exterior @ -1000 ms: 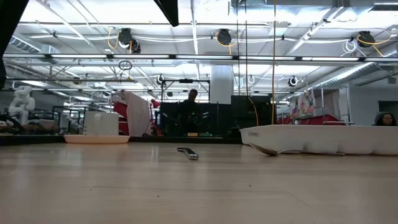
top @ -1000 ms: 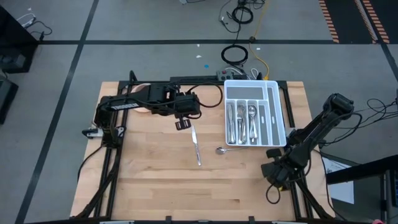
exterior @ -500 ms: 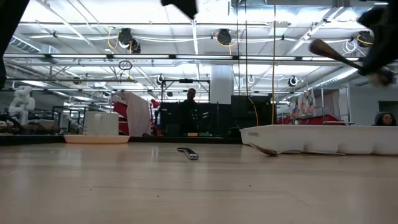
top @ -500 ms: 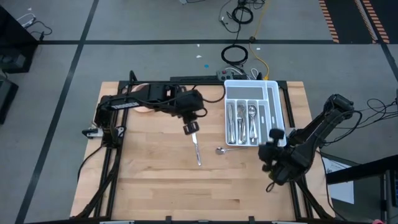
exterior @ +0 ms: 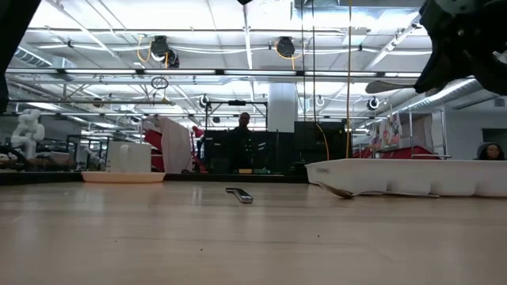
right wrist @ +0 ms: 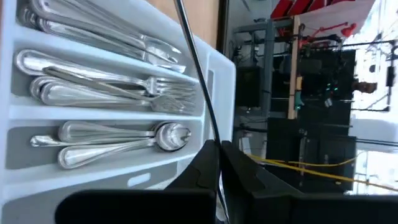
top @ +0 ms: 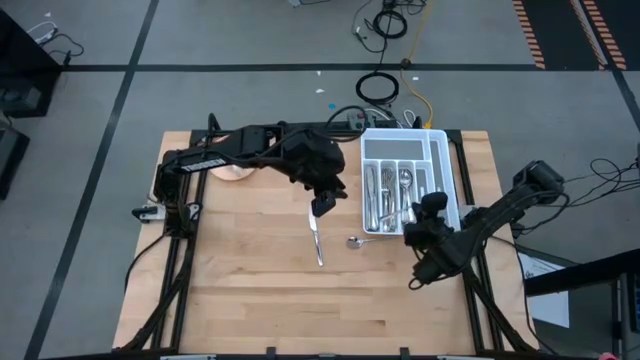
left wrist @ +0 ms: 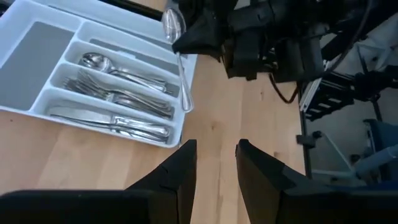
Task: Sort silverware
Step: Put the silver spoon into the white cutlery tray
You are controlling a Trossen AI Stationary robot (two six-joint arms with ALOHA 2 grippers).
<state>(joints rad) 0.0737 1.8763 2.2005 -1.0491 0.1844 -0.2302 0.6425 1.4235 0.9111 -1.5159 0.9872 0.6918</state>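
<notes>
My right gripper [top: 412, 220] is shut on a silver spoon [left wrist: 181, 68] and hangs above the near right corner of the white divided tray [top: 452, 190]. In the low view the spoon [exterior: 392, 84] sticks out level from that gripper [exterior: 432, 75]. Forks, spoons and knives lie in the tray's compartments [right wrist: 112, 81]. A knife [top: 316, 238] and another spoon [top: 362, 241] lie flat on the table left of the tray. My left gripper [left wrist: 214, 162] hangs open and empty above the knife's far end [top: 322, 207]. My right gripper pinches the spoon between its two fingers [left wrist: 196, 42] at the neck [left wrist: 179, 51], just below the bowl [left wrist: 173, 23]. The long handle [right wrist: 196, 68] juts out past the fingertips. The spoon is lifted clear, roughly level above the tray's corner.
A white cup on a pink saucer [top: 237, 172] stands at the far left of the table, partly under my left arm. Bare wood lies across the near half of the table [top: 300, 300]. Beyond the table are cables, equipment and people in the room.
My right gripper has risen and gone toward the far edge and the tray, tipping from pointing down to nearly level, with the spoon in it. My left gripper has gone toward the table's right, nearer the tray, and has tipped upward; its fingers stay apart.
</notes>
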